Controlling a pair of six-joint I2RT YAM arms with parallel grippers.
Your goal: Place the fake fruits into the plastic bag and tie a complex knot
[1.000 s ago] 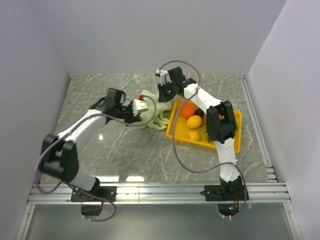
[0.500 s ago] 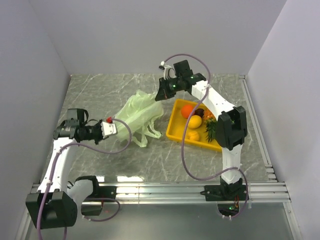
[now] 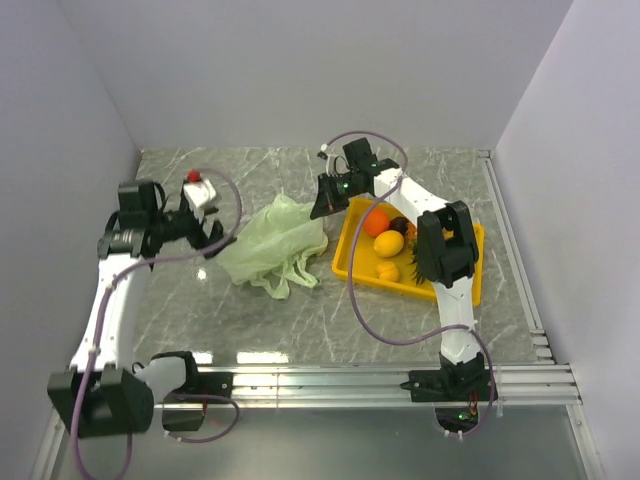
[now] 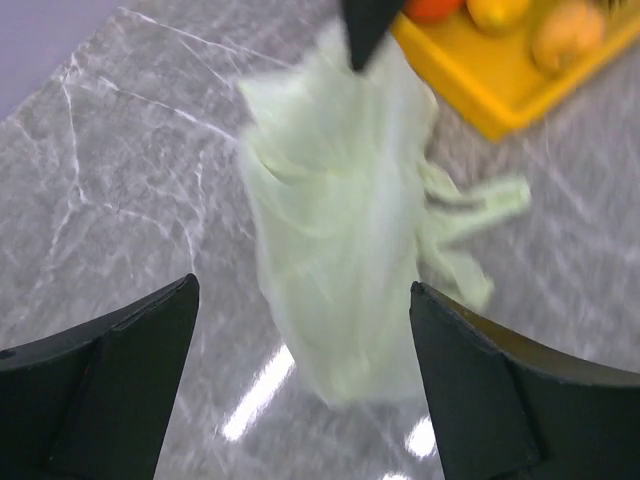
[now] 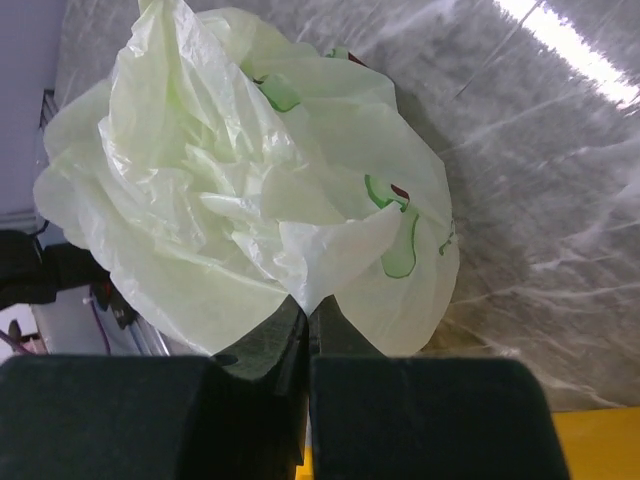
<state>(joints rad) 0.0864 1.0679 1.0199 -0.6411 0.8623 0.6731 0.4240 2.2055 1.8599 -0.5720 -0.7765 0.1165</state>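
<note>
On the grey marble-pattern table (image 3: 180, 320) stands a yellow rectangular plastic tray (image 3: 474, 262). In it lie an orange plastic ball (image 3: 376, 221), a yellow plastic lemon (image 3: 388, 243), a dark plum (image 3: 400, 225) and a small yellow piece (image 3: 387, 271). The right arm's forearm crosses above the tray and hides what is under it. Just left of the tray, the thin pale-green translucent plastic bag (image 3: 268, 238) lies crumpled on the table, with its handle loops (image 3: 292, 275) spread toward the near edge. The right gripper (image 5: 305, 312) is closed tight on a pointed fold of the bag, at the end beside the tray. The left gripper (image 4: 302, 295) hangs over the other end with its jaws wide apart and holds nothing. Half a second ago this gripper was closed and sat nearer the front edge, with the bag drawn out long toward it; now the bag has sunk into a rounder heap. One second ago both grippers were close together beside the tray.
</note>
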